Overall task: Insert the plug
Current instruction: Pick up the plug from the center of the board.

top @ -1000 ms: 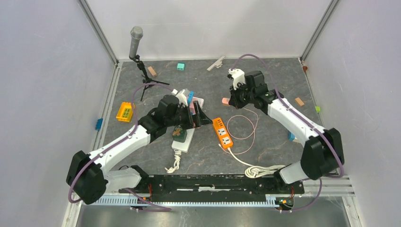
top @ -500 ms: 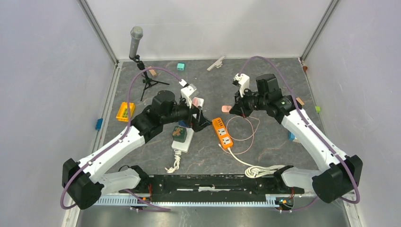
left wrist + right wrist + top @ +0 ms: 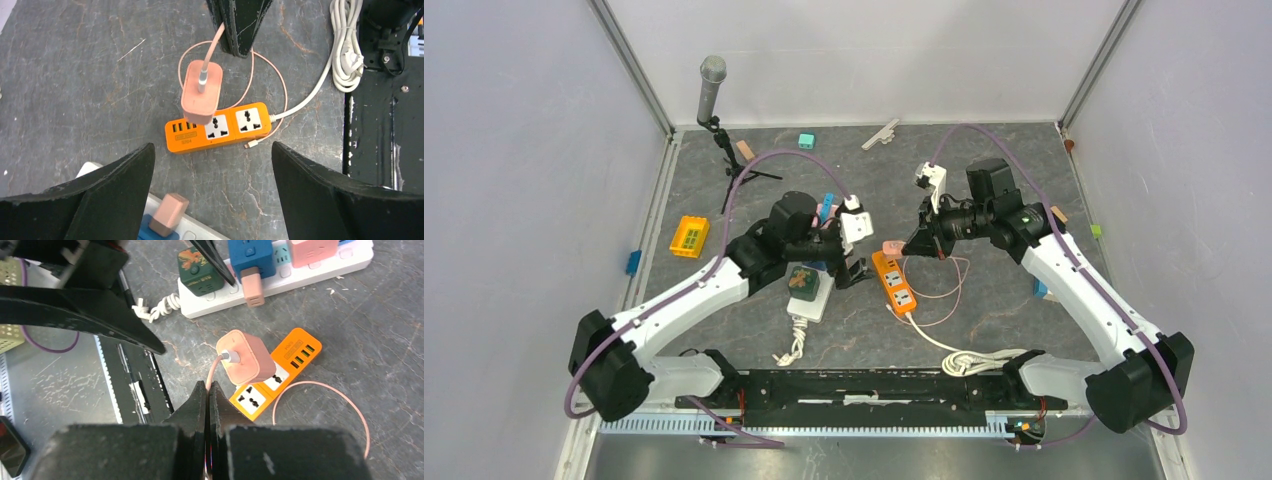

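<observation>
The pink plug (image 3: 891, 247) (image 3: 201, 92) (image 3: 246, 356) dangles by its pink cable (image 3: 213, 371) over the USB end of the orange power strip (image 3: 897, 282) (image 3: 222, 131) (image 3: 287, 365). I cannot tell whether the plug touches the strip. My right gripper (image 3: 916, 244) (image 3: 208, 388) is shut on that cable just behind the plug, and its fingers (image 3: 241, 27) show at the top of the left wrist view. My left gripper (image 3: 852, 266) (image 3: 212, 152) hangs wide open just left of the orange strip, with nothing between its fingers.
A white power strip (image 3: 810, 296) (image 3: 300, 271) with green, blue and pink adapters lies left of the orange one. The orange strip's white cord (image 3: 969, 360) coils at the near edge. A microphone stand (image 3: 714, 100), a yellow basket (image 3: 689, 237) and small blocks lie around the back.
My right gripper carried the dangling plug up over the orange strip. My left arm swung right toward the strip, its jaws narrowing slightly.
</observation>
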Robot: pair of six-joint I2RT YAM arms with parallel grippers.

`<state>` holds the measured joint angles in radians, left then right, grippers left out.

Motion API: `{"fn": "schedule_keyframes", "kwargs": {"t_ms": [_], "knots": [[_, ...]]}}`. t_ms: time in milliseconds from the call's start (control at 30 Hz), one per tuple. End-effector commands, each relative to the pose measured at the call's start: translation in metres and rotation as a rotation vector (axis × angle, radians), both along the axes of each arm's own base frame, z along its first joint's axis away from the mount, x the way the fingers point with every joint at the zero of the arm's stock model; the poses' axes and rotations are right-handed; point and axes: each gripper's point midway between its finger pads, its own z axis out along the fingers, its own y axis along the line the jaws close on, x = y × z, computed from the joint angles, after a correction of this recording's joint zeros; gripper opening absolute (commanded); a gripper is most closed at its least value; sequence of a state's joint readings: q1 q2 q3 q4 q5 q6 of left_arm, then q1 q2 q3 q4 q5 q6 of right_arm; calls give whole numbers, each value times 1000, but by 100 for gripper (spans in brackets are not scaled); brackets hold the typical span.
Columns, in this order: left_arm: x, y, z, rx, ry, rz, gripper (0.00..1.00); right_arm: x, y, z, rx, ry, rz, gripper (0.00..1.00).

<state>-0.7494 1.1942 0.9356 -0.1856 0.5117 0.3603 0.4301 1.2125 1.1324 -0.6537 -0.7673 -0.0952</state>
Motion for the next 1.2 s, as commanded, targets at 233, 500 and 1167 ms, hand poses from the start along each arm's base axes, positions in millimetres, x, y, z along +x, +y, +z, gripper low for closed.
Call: {"fn": "schedule_keyframes", "kwargs": {"t_ms": [233,500,1167], "knots": [[20,-43,17,16,-169,-80,83,-14,10,28,100,-30,83,0],[16,-60,1,42,-102,-127,55,-15,10,27,104,-25,84,0],[28,-52,-20,-36,397,340,2,8,-43,-33,-159,-68,-249,93]]}}
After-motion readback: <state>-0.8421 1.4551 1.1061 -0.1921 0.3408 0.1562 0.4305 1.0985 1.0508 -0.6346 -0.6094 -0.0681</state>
